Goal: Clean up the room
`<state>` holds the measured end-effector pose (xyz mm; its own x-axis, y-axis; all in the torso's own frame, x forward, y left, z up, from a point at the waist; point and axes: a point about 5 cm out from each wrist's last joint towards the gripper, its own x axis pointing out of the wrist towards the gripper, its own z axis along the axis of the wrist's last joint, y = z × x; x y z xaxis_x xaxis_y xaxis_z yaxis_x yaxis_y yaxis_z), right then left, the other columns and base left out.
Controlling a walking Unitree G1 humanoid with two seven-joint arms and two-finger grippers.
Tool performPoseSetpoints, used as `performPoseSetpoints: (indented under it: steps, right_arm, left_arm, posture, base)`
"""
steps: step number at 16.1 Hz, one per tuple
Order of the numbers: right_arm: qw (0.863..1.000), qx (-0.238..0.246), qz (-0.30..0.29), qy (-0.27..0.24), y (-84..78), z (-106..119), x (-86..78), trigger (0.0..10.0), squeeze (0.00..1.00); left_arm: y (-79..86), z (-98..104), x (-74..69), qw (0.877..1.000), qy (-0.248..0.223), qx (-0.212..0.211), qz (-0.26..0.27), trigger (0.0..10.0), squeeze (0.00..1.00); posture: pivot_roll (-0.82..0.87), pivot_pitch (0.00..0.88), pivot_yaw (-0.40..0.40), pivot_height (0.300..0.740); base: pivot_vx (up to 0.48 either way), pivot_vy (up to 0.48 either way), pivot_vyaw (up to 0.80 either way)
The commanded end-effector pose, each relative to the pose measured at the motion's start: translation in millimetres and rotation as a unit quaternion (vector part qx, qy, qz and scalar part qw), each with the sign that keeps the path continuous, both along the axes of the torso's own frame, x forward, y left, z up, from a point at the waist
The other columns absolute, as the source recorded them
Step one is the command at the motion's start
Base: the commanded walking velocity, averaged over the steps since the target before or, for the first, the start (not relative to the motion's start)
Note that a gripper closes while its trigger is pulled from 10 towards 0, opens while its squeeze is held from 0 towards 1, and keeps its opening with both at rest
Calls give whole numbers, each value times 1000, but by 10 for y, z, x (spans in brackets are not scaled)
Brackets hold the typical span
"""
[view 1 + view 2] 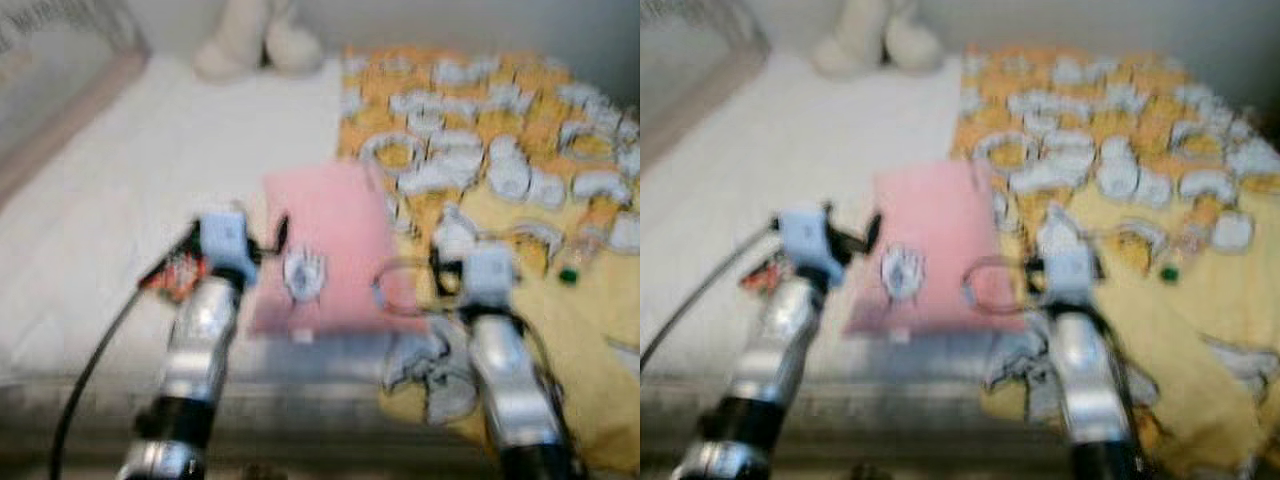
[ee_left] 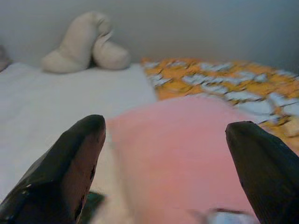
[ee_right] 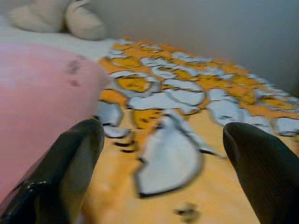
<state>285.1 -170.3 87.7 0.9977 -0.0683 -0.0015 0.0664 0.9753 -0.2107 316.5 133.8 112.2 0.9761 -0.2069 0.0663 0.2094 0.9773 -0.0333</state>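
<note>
On the bed (image 1: 120, 210), your pink pillow (image 1: 325, 245) lies lengthwise away from you, directly ahead of the left gripper (image 2: 163, 154); the right gripper (image 3: 161, 154) faces the yellow blanket (image 1: 560, 300). Both jaws gape, empty.

The flat white mattress sheet (image 1: 150, 190) lies bare and open on the robot's left, up to the cream plush toy (image 1: 255, 40) at the wall; a soft pink rectangular pillow (image 1: 325, 245) blocks the middle, just beyond the left gripper (image 2: 166, 140), whose black fingers stand wide apart; the rumpled yellow-and-orange patterned blanket (image 1: 520, 150) covers the right side under the spread-fingered right gripper (image 3: 163, 149).
</note>
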Motion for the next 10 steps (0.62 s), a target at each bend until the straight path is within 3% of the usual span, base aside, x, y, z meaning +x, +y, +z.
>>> performPoseSetpoints:
  steps: [1,4,5,6,8,10]
  right_arm:
    - [1000,-10,-8,-19,-88,86,19,10000,0]
    - [999,-14,0,-42,-61,231,99,10000,0]
    - [999,2,5,-36,-34,248,126,10000,0]
    - [999,42,11,-13,18,231,160,10000,0]
    - [997,78,6,-4,48,260,230,10000,0]
    - [992,122,-30,1,-48,334,361,10000,0]
  left_arm:
    - [-94,37,43,1000,2,-10,-13,10000,0]
    - [-65,47,91,1000,4,-12,9,10000,0]
    - [-18,42,126,999,9,0,35,10000,0]
    - [41,-24,203,997,52,5,54,10000,0]
    - [118,-6,306,994,76,-39,68,10000,0]
    - [110,44,504,987,129,-77,52,10000,0]
  posture:
    - [-185,0,55,723]
    - [-189,0,54,723]
    - [-189,0,55,723]
    - [-186,0,56,723]
    - [-177,0,52,723]
    - [-164,0,48,723]
  base:
    - [292,-375,0]
    - [340,-333,0]
    - [0,0,0]
    - [0,0,0]
    - [0,0,0]
    - [0,0,0]
